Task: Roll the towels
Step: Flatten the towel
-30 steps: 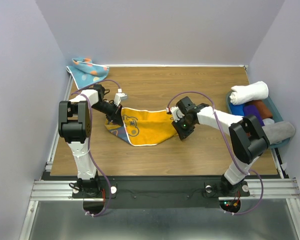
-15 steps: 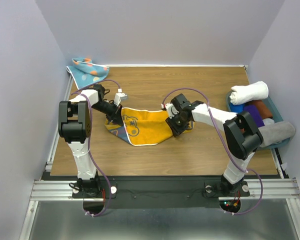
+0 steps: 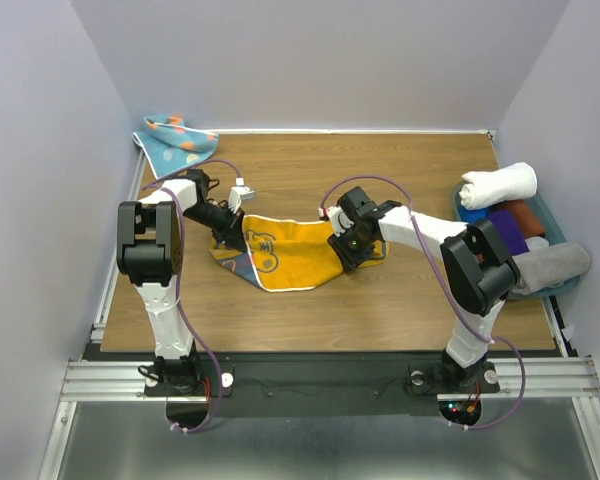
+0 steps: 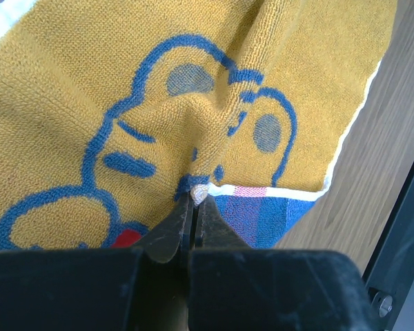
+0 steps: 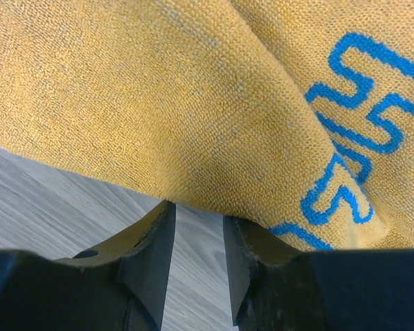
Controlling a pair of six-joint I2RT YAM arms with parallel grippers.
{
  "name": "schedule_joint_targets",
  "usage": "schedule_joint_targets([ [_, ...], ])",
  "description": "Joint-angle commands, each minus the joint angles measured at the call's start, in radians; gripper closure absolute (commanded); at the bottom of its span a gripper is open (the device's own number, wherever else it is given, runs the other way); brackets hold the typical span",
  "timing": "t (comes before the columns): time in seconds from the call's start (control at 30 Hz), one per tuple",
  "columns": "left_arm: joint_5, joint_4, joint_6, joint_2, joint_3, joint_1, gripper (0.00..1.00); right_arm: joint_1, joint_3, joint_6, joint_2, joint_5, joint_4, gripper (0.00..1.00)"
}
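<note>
While the left claw (image 4: pixel 192 207) pinches the 9 o'clock corner of the mustard-yellow cloth towel with navy print (image 3: pixel 298 252), the right claw (image 5: pixel 196 227) sits spread at its 3 o'clock hem, gripping nothing. The towel's long axis runs 9 to 3 between them; the wooden surface (image 3: pixel 380 310) gives open room toward 6 o'clock.

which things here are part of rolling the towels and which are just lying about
Part of the job:
- yellow towel, its edge pinched by the left gripper
- right gripper, jaws apart at the towel's other end
- blue dotted towel, back left corner

Just lying about:
- blue bin at the right
- white roll and grey roll on it
</note>
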Motion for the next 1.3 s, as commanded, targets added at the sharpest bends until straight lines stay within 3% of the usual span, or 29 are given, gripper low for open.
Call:
schedule_joint_targets([
  [0.0,0.029,-0.036,0.021,-0.007,0.016,0.013,1.00,0.009,0.007,-0.022,0.039,0.032,0.040,0.61],
  [0.1,0.028,-0.036,0.023,-0.009,0.013,0.014,1.00,0.008,-0.019,-0.027,0.038,0.055,0.062,0.63],
  [0.23,0.026,-0.042,0.031,-0.009,0.011,0.016,1.00,0.008,-0.042,-0.037,0.013,0.065,0.063,0.86],
  [0.4,0.023,-0.058,0.034,-0.018,0.027,0.073,1.00,0.008,-0.117,-0.080,-0.120,0.125,0.031,0.99],
  [0.6,0.009,-0.081,0.047,-0.032,0.042,0.105,1.00,0.000,-0.183,-0.166,-0.257,0.130,-0.045,0.99],
  [0.83,0.013,-0.183,0.225,-0.128,-0.021,0.106,1.00,-0.012,-0.225,-0.263,-0.387,0.056,-0.159,0.99],
  [0.93,0.000,-0.225,0.313,-0.220,-0.068,0.106,0.95,-0.020,-0.215,-0.286,-0.439,0.029,-0.196,1.00],
  [1.13,-0.027,-0.285,0.455,-0.341,-0.157,0.132,0.75,-0.027,-0.214,-0.312,-0.484,-0.019,-0.256,1.00],
  [1.27,-0.073,-0.300,0.534,-0.386,-0.216,0.143,0.70,-0.029,-0.243,-0.341,-0.490,-0.042,-0.286,0.99],
])
